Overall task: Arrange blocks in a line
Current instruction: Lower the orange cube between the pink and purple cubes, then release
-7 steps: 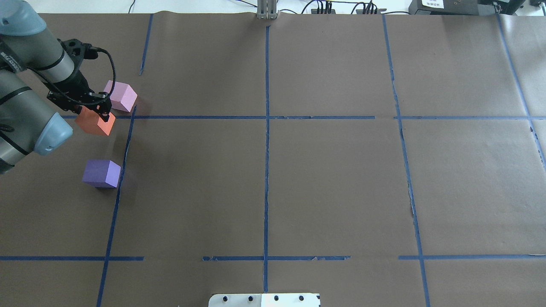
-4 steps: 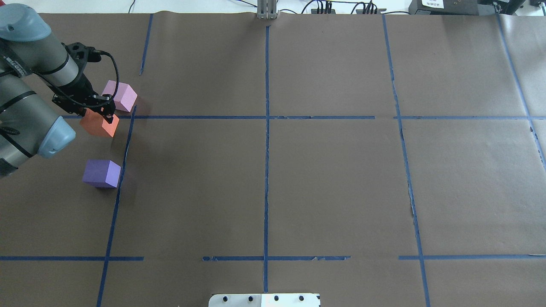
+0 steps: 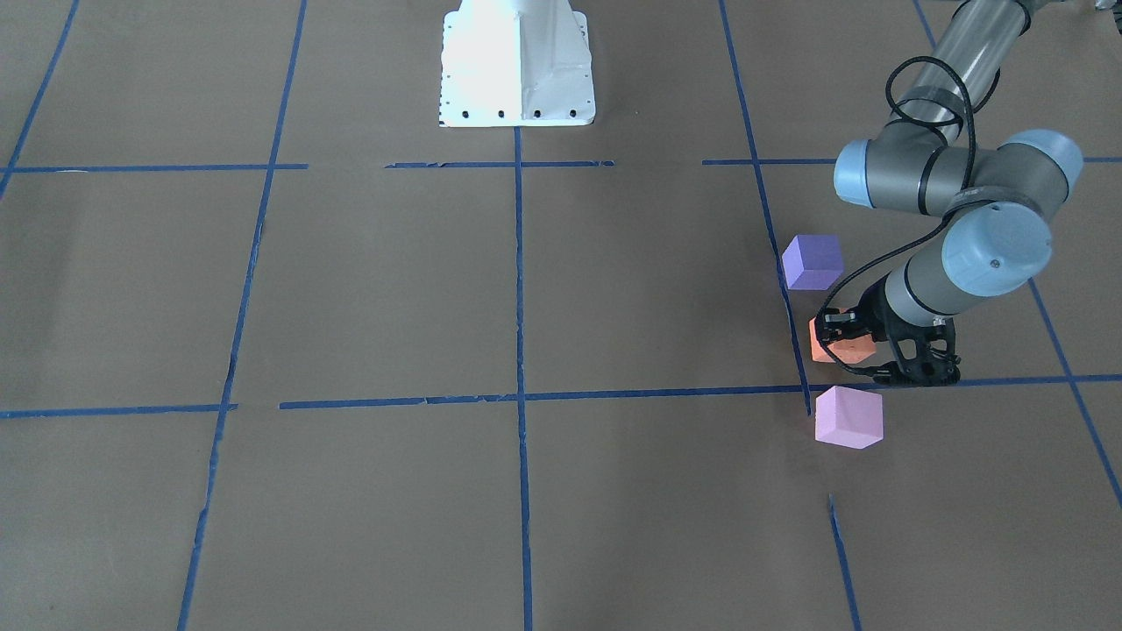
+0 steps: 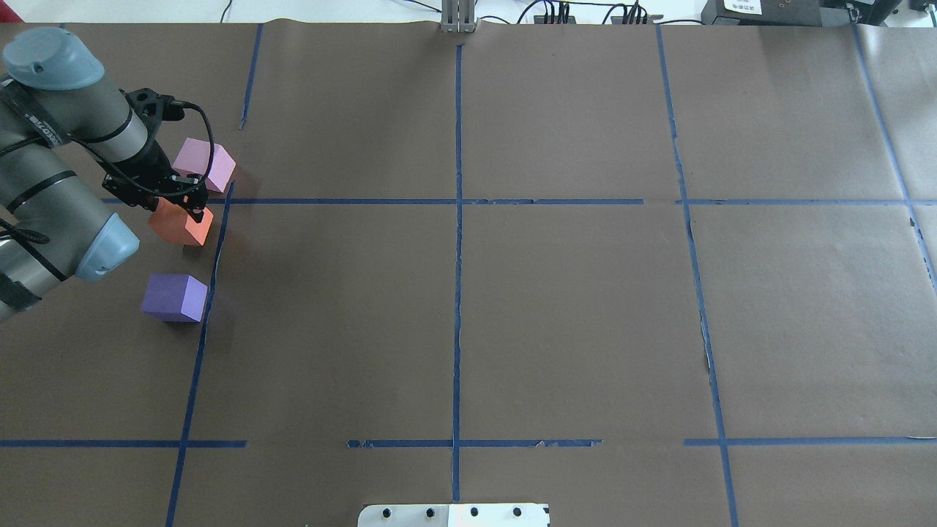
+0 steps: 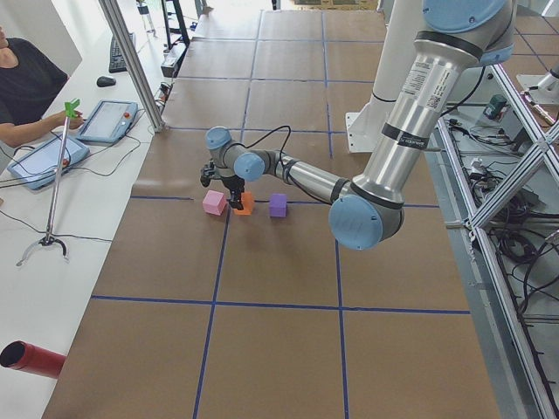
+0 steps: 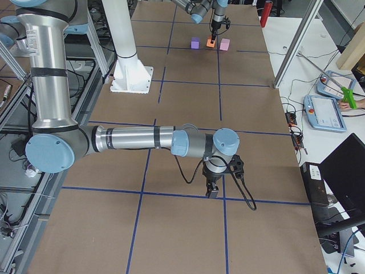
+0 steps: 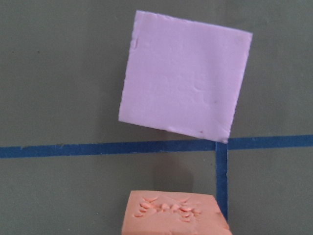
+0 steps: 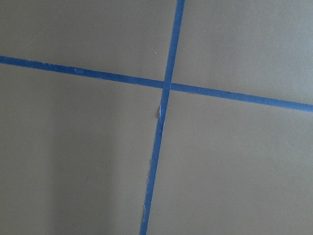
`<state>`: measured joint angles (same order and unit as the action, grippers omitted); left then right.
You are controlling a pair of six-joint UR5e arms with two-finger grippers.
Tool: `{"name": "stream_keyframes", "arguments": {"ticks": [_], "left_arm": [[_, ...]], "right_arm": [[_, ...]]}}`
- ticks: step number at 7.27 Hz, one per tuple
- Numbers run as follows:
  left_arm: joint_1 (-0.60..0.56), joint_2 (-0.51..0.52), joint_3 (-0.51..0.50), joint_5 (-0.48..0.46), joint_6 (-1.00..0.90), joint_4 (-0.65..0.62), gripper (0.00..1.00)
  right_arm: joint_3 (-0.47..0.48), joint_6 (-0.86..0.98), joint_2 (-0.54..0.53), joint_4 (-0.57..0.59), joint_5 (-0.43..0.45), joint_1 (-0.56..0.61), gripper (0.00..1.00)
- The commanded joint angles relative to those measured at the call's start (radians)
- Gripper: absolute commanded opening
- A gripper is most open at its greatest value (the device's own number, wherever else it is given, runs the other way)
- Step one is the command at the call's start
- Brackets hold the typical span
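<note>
My left gripper [image 4: 192, 206] is shut on the orange block [image 4: 181, 225] and holds it low over the brown paper, between the other two blocks. The pale pink block [image 4: 205, 165] lies just beyond it, past a blue tape line. The violet block [image 4: 174, 297] lies nearer the robot. In the front-facing view the order is violet [image 3: 813, 261], orange [image 3: 841, 347], pink [image 3: 848, 417]. The left wrist view shows the pink block [image 7: 186, 81] and the orange block's dented top [image 7: 173, 215]. My right gripper [image 6: 212, 191] shows only in the exterior right view, over a tape crossing; it is empty, but I cannot tell whether it is open or shut.
Blue tape lines [image 4: 457, 219] form a grid on the brown paper. The white robot base [image 3: 515, 61] stands at the robot's table edge. An operator [image 5: 22, 83] with tablets sits beyond the far table edge. Cables and boxes [image 4: 732, 11] line that edge.
My left gripper has lowered the orange block a little between the pink and violet blocks. Those two blocks have not moved.
</note>
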<state>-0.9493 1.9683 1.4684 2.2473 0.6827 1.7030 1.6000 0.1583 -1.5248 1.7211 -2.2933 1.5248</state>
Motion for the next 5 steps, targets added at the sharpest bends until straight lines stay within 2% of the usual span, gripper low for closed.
{"name": "stream_keyframes", "arguments": {"ticks": [1, 2, 4, 5], "left_arm": [[0.003, 0.000, -0.002, 0.000, 0.001, 0.003, 0.06], [0.003, 0.000, -0.002, 0.000, 0.000, 0.003, 0.17], [0.004, -0.012, -0.003, -0.002, -0.011, 0.030, 1.00], [0.004, -0.014, -0.002, -0.002, -0.006, 0.036, 1.00]], "right_arm": [[0.000, 0.000, 0.000, 0.000, 0.000, 0.000, 1.00], [0.000, 0.000, 0.000, 0.000, 0.000, 0.000, 1.00], [0.001, 0.001, 0.000, 0.000, 0.000, 0.000, 1.00], [0.000, 0.000, 0.000, 0.000, 0.000, 0.000, 1.00]]}}
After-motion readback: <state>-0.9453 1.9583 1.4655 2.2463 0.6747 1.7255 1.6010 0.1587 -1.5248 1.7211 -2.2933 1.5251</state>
